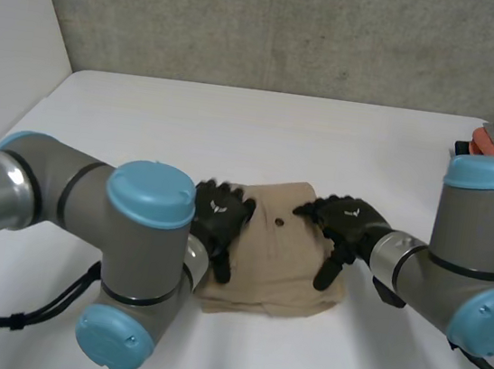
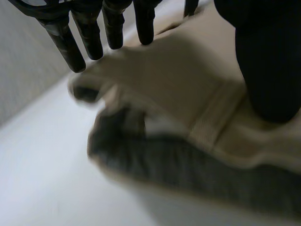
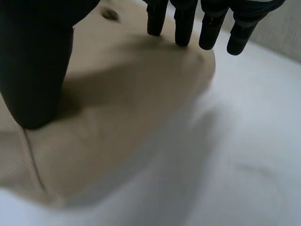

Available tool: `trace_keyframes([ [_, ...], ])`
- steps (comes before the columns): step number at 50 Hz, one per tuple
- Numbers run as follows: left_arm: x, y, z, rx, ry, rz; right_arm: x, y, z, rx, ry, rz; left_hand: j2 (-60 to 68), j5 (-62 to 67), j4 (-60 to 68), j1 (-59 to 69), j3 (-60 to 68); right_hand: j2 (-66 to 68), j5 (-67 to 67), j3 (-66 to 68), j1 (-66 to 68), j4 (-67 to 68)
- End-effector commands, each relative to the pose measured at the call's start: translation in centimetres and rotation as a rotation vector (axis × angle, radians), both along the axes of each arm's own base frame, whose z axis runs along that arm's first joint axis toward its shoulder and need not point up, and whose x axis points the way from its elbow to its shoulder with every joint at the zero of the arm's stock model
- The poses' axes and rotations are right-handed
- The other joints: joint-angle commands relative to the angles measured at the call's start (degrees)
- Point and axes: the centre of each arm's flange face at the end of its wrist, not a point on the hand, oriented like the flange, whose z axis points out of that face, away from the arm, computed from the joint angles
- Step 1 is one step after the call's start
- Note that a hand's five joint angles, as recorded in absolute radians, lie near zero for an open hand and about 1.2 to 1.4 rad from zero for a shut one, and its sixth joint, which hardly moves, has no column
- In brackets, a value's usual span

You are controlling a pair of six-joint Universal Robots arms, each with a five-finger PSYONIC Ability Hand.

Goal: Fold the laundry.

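Cloth (image 1: pixel 277 266): plain tan, one dark spot (image 1: pixel 277 222) beside right hand (image 1: pixel 348 223). Left hand (image 1: pixel 220 216), right hand: black. Table (image 1: pixel 263 132): white.

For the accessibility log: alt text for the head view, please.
The robot's black left hand and right hand move open-fingered over the left and right parts of a folded tan garment, which lies on a white table.

Matt soft cloth of tan garment (image 1: pixel 283 253), ribbed band (image 2: pixel 210 123); table (image 1: pixel 236 128) smooth matt white; back wall (image 1: pixel 295 27) rough grey concrete
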Motion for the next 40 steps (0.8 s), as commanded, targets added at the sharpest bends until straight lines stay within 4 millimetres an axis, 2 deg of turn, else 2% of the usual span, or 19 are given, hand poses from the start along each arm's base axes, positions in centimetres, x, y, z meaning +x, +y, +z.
trace_keyframes([
  [1, 1.5, -0.2, -0.6, 0.051, -0.127, 0.095, -0.8, -0.9, -1.1, -0.088, 0.181, -0.022, 0.52, -0.74, 0.81, 1.35, 0.23, -2.22, -2.51, -2.07, -3.25, -2.10],
  [4, 1.3, 0.3, -0.4, 0.053, -0.125, 0.081, -0.8, -0.7, -0.7, -0.107, 0.181, -0.022, 1.03, -0.24, 1.31, 1.85, 0.74, -2.22, -2.51, -2.07, -3.25, -2.10],
  [6, 1.2, 0.4, 0.8, 0.027, -0.100, 0.078, -0.7, -0.7, 0.5, -0.160, 0.158, -0.026, 0.70, -0.57, 0.98, 1.52, 0.40, -2.22, -2.51, -2.07, -3.25, -2.10],
  [8, 1.1, 0.6, 2.7, -0.008, -0.058, 0.075, -0.5, -0.1, 1.9, -0.236, 0.128, -0.022, 0.53, -0.74, 0.81, 1.35, 0.23, -2.22, -2.51, -2.07, -3.25, -2.10],
  [9, 1.1, 0.9, 4.5, -0.042, -0.021, 0.069, -0.4, 0.2, 2.4, -0.261, 0.121, -0.018, 0.36, -0.91, 0.64, 1.18, 0.07, -2.22, -2.51, -2.07, -3.25, -2.10],
  [11, 1.1, 1.0, 6.2, -0.076, 0.020, 0.062, -0.3, 0.9, 3.6, -0.325, 0.100, -0.012, 0.36, -0.91, 0.64, 1.18, 0.07, -2.22, -2.51, -2.07, -3.25, -2.10],
  [13, 1.2, 1.3, 8.4, -0.121, 0.076, 0.051, -0.2, 2.2, 5.3, -0.408, 0.060, -0.002, 0.02, -1.24, 0.31, 0.85, -0.27, -2.22, -2.51, -2.07, -3.25, -2.10],
  [15, 1.4, 1.5, 9.3, -0.142, 0.101, 0.044, -0.1, 3.3, 5.8, -0.446, 0.036, 0.012, -0.15, -1.41, 0.14, 0.68, -0.44, -2.22, -2.51, -2.07, -3.25, -2.10],
  [18, 1.6, 2.1, 10.9, -0.170, 0.147, 0.007, 0.0, 5.2, 4.8, -0.477, 0.013, 0.043, -0.32, -1.58, -0.03, 0.51, -0.61, -2.22, -2.51, -2.07, -3.25, -2.10],
  [20, 1.6, 2.6, 11.5, -0.170, 0.170, -0.044, 0.4, 7.0, 3.5, -0.471, 0.007, 0.085, -0.15, -1.41, 0.13, 0.67, -0.44, -2.22, -2.51, -2.07, -3.25, -2.10],
  [23, 1.5, 3.2, 11.6, -0.151, 0.186, -0.114, 1.3, 9.8, 1.7, -0.451, 0.012, 0.159, -0.15, -1.41, 0.14, 0.68, -0.44, -2.22, -2.51, -2.07, -3.25, -2.10],
  [25, 1.4, 3.4, 11.5, -0.145, 0.191, -0.134, 1.4, 10.7, 1.0, -0.439, 0.015, 0.181, 0.02, -1.24, 0.30, 0.84, -0.27, -2.22, -2.51, -2.07, -3.25, -2.10],
  [31, 1.8, 2.9, 10.9, -0.119, 0.190, -0.130, 1.7, 10.3, -2.8, -0.392, 0.046, 0.183, 0.19, -1.08, 0.47, 1.01, -0.10, -2.22, -2.51, -2.07, -3.25, -2.10],
  [40, 1.8, 2.7, 10.7, -0.112, 0.196, -0.124, 2.7, 8.8, -3.6, -0.447, 0.016, 0.176, 0.19, -1.08, 0.47, 1.01, -0.10, -0.46, -0.75, -0.31, -1.49, -0.34],
])
